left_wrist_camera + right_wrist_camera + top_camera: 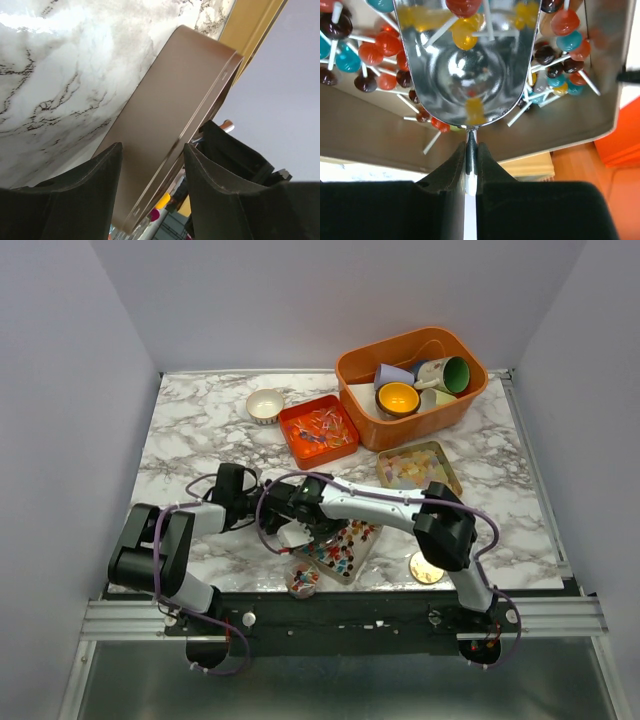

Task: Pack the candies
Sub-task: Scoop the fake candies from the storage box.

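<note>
Cups [398,398] in orange bin [430,423]

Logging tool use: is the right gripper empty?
No, the right gripper is shut on the thin handle of a metal scoop above the candies.

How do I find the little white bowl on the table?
Start at the big orange bin at the far right of the marble table. Just left of it sits a square red tray, and left of that is the white bowl. It's the only round, pale thing there; its neighbours are boxy and bright.
</note>
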### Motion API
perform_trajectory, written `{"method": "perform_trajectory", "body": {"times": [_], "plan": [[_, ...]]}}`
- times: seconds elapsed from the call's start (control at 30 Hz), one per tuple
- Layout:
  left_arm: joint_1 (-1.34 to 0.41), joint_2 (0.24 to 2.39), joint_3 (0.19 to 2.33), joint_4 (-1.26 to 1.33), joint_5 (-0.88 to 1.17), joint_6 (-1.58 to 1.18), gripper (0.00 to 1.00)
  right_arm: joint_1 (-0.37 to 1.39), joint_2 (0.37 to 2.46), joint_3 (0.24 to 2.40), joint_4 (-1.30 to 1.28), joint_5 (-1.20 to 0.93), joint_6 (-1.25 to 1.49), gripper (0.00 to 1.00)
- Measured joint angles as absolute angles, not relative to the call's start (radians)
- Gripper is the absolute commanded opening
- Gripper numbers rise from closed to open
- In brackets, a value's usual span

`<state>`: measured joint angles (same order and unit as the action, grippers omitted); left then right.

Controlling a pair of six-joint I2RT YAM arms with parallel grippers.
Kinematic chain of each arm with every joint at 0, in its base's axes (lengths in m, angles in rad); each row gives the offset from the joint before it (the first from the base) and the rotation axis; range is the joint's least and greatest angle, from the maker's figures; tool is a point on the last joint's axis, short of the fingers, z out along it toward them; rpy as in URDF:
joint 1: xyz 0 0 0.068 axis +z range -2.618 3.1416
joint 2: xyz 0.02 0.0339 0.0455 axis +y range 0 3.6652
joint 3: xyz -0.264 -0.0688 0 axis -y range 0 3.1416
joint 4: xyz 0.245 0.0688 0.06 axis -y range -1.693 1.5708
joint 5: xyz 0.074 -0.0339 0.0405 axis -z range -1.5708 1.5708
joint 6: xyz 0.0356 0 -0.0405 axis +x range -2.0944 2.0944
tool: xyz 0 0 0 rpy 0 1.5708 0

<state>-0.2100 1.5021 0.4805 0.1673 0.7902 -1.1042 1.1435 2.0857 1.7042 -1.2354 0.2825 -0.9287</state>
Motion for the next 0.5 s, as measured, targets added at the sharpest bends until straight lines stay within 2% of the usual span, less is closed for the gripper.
{"method": "perform_trajectory", "body": {"times": [0.17, 0.5], "plan": [[-0.21, 1.5, 0.48, 0.167, 0.79, -1.104, 0.6, 1.148, 2.081, 1.646, -1.146, 0.222, -0.925, 0.01], [-0.167, 1.494, 0.548, 0.138, 0.798, -1.073, 0.63, 1.091, 1.938, 1.38, -0.876, 0.022, -0.916, 0.01]]}}
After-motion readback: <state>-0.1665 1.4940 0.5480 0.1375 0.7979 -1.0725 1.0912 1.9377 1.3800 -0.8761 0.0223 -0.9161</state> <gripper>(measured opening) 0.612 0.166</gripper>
